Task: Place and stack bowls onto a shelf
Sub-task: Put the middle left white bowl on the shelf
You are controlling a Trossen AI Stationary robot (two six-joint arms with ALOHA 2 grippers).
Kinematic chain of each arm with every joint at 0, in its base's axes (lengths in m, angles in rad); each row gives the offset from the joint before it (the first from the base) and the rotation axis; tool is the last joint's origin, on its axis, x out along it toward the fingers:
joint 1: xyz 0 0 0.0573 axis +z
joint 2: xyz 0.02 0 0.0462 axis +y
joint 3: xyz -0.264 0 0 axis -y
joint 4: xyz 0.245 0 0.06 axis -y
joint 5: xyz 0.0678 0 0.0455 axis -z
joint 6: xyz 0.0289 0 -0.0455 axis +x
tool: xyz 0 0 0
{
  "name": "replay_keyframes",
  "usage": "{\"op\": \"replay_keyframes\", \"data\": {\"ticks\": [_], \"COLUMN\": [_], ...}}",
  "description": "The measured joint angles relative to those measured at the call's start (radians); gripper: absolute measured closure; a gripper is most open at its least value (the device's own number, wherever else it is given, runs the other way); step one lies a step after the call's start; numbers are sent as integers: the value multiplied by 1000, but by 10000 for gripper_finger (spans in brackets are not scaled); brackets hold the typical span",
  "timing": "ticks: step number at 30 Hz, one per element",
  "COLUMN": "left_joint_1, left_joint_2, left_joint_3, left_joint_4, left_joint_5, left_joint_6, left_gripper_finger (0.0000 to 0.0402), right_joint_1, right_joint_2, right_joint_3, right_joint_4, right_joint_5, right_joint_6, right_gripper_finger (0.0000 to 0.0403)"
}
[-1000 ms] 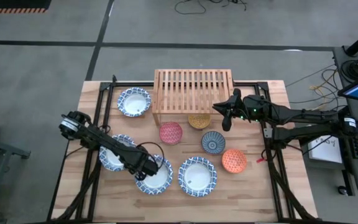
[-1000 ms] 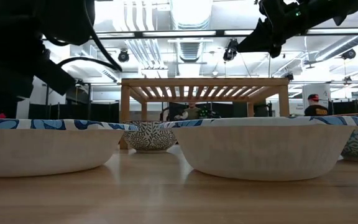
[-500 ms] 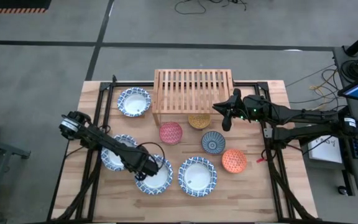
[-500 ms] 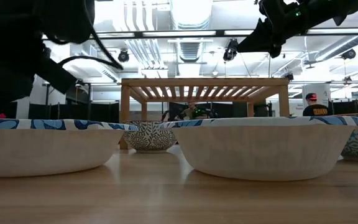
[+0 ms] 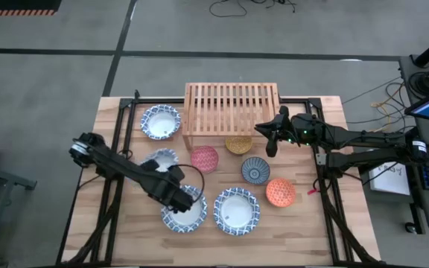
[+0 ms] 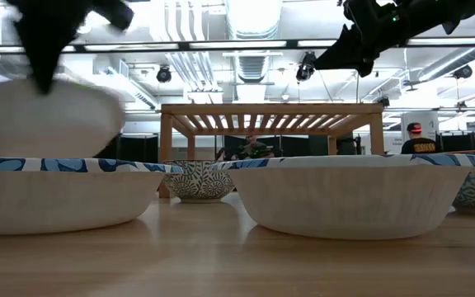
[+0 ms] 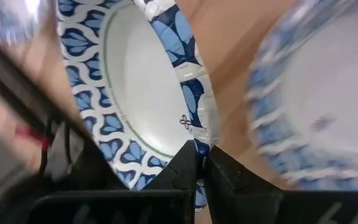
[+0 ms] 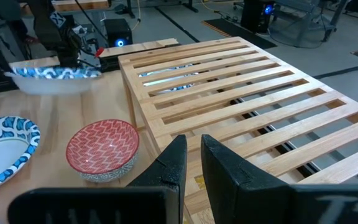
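My left gripper (image 7: 199,169) is shut on a blue-and-white patterned bowl (image 7: 142,87) and holds it in the air over the table's left part. That bowl (image 5: 162,158) shows half hidden under my left arm in the high view, and as a blurred pale bowl (image 6: 44,115) in the low view. My right gripper (image 8: 193,163) hovers shut and empty over the right near corner of the wooden shelf (image 5: 232,108). Three more blue-and-white bowls (image 5: 160,121) (image 5: 184,211) (image 5: 237,211) rest on their bases on the table. My left gripper pinches the lifted bowl's patterned rim (image 7: 194,140) between its two fingers, one on the inner side and one on the outer. The fingers come from above, pointing steeply down. The bowl hangs clear of the table, reaching away from the fingers.
A pink-red bowl (image 5: 205,158), a dark blue-grey bowl (image 5: 255,170) and an orange bowl (image 5: 280,192) stand in front of the shelf. A mustard yellow bowl (image 5: 238,144) sits half under the shelf's near edge. The shelf's slatted top (image 8: 241,93) has nothing on it.
My left gripper has risen and carried the blue-and-white bowl up with it. The bowl stood on the table at the near left. It now hangs clear of the table and has shifted a little toward the shelf.
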Motion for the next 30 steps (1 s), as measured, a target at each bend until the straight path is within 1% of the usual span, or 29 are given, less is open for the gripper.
{"op": "replay_keyframes", "data": {"ticks": [3,9,14,18,20,23,26,30], "left_joint_1": [2,2,5,39,71,136,216,326], "left_joint_2": [-1,0,0,0,0,0,0,2], "left_joint_3": [109,329,499,596,624,631,608,542], "left_joint_4": [-19,-14,-17,-16,-17,-14,-8,29], "left_joint_5": [-101,-239,-341,-447,-485,-501,-500,-492], "left_joint_6": [20,179,383,541,608,710,823,986], "left_gripper_finger": [402,401,401,401,401,401,401,401], "right_joint_1": [0,0,0,0,0,0,0,0], "right_joint_2": [0,0,0,0,0,0,0,0], "right_joint_3": [0,0,0,0,0,0,0,0], "right_joint_4": [0,0,0,0,0,0,0,0], "right_joint_5": [0,0,0,0,0,0,0,0], "right_joint_6": [0,-2,-7,-13,-13,-15,-18,-19], "right_gripper_finger": [365,365,365,365,365,365,365,365]}}
